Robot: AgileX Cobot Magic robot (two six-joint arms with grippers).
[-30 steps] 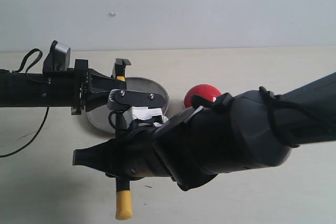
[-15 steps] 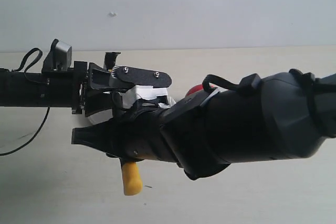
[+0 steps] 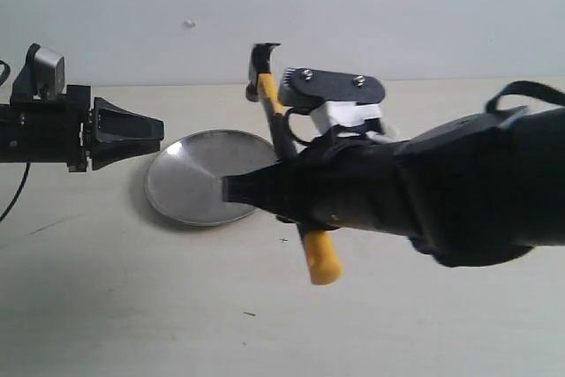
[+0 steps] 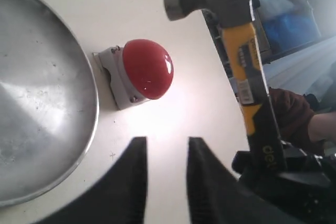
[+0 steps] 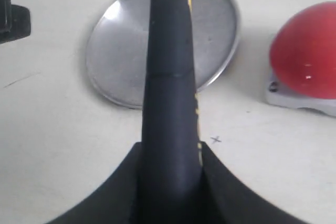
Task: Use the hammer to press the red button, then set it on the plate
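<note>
My right gripper point(image 3: 231, 189) is shut on the black handle of the hammer point(image 3: 284, 139) and holds it above the table. The dark head point(image 3: 263, 55) points up and back, the yellow end point(image 3: 322, 260) down and forward. In the right wrist view the handle point(image 5: 170, 77) fills the shut right gripper point(image 5: 172, 148). The silver plate point(image 3: 190, 184) lies on the table under the gripper's tips. The right arm hides the red button in the exterior view, but it shows on its grey base point(image 4: 147, 69) beside the plate point(image 4: 37, 103). My left gripper point(image 3: 157, 133) hovers left of the plate, open and empty point(image 4: 167, 141).
The pale table point(image 3: 132, 306) runs back to a light wall point(image 3: 397, 15). My bulky right arm point(image 3: 459, 192) spans the right half of the exterior view. A black cable point(image 3: 9, 205) trails at the far left edge.
The left gripper has drawn back to the left, away from the hammer. The right gripper has carried the hammer up and to the right, uncovering the plate.
</note>
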